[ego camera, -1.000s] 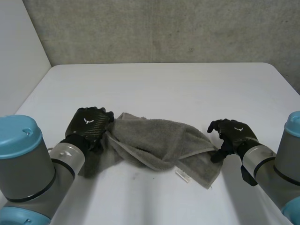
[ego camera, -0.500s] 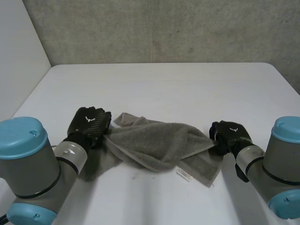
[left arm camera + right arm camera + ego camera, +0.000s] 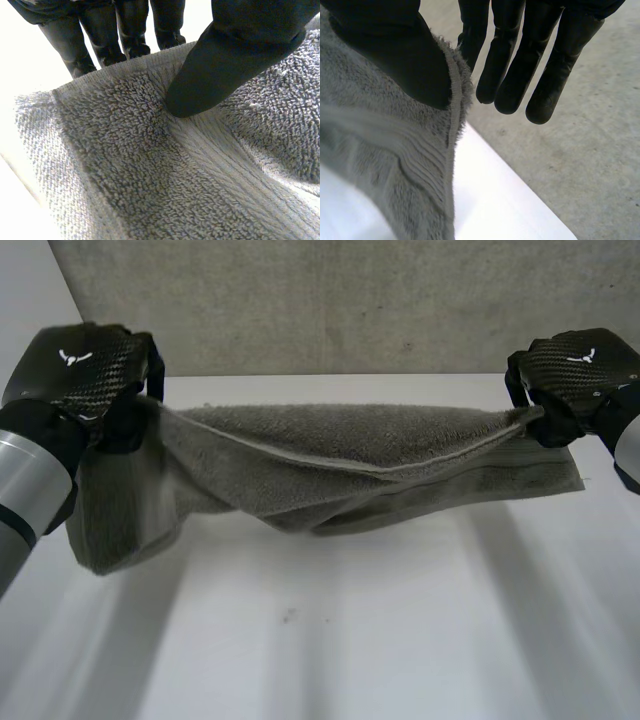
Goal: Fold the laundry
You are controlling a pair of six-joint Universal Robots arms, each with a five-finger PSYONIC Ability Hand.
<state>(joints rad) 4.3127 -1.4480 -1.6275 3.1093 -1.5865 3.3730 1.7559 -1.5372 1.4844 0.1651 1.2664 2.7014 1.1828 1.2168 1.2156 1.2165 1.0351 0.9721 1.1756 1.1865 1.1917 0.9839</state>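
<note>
Head view: a grey towel hangs stretched between the two black hands above the white table, with a grey concrete wall behind. The left hand grips one end and the right hand the other, both at about the same height. The cloth is doubled along its length and sags in the middle. A loose flap droops below the left hand.

Left wrist view: the left hand has the towel clamped at its edge. The thumb presses down on the near face of the pile, and the fingers back it from behind the hem. The table shows pale beyond the cloth.

Right wrist view: the right hand pinches the towel close to its hem. The thumb lies flat on the cloth and the nearest finger sits just behind the edge. The other fingers reach out nearly straight past the hem, touching nothing. Below them lie a corner of the table and bare grey concrete.
</note>
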